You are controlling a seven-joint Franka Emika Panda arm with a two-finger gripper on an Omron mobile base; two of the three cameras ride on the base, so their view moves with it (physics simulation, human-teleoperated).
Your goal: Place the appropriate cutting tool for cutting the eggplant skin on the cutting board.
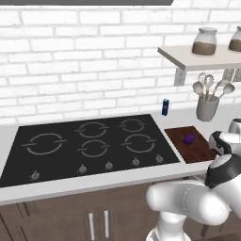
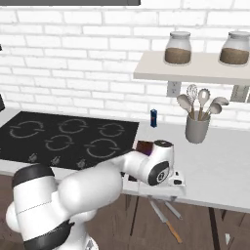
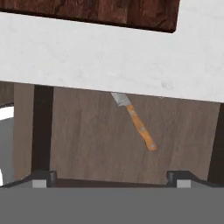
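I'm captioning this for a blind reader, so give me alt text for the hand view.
A knife with an orange handle lies below the white counter edge, its blade partly hidden by the counter. The edge of the cutting board runs along the top, and the two end effector fingertips stand wide apart at the bottom.

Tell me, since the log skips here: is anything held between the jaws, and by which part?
Nothing is held. In the hand view the jaws stand wide apart with a bare gap; the knife lies in the open drawer below the counter, untouched.
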